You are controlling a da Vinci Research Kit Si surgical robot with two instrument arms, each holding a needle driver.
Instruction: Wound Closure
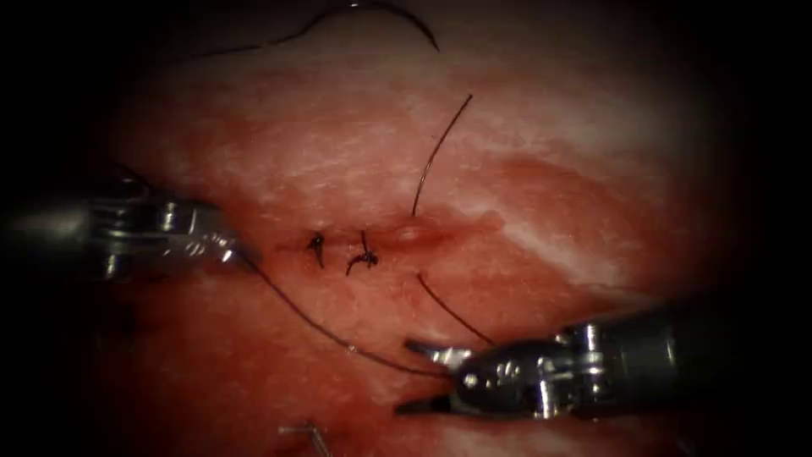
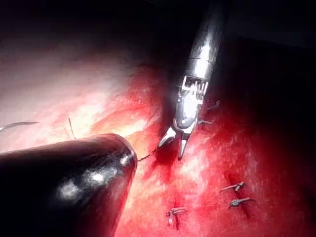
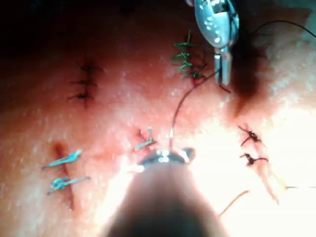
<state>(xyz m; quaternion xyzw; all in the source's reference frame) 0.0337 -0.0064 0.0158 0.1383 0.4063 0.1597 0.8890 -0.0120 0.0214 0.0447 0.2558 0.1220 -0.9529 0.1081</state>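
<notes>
Polished metal on both tools: left tool [image 1: 227, 251], right tool [image 1: 427, 377]. Glossy dark shaft [image 2: 64, 182]. Tissue [image 1: 550, 169] wet, glistening, grainy. Thread [image 1: 321, 326] thin, dark, matt. Knots [image 1: 362, 256] dark, fuzzy.

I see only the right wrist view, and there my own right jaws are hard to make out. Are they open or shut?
Observer: Open, by the endoscope view. The right tool holds nothing; the thread, gripped by the left tool, runs into the gap between its jaws.
Operator: And where is the needle?
Observer: The needle lies free near the endoscope view's top, beyond the cut, held by neither tool and not in the tissue.
</notes>
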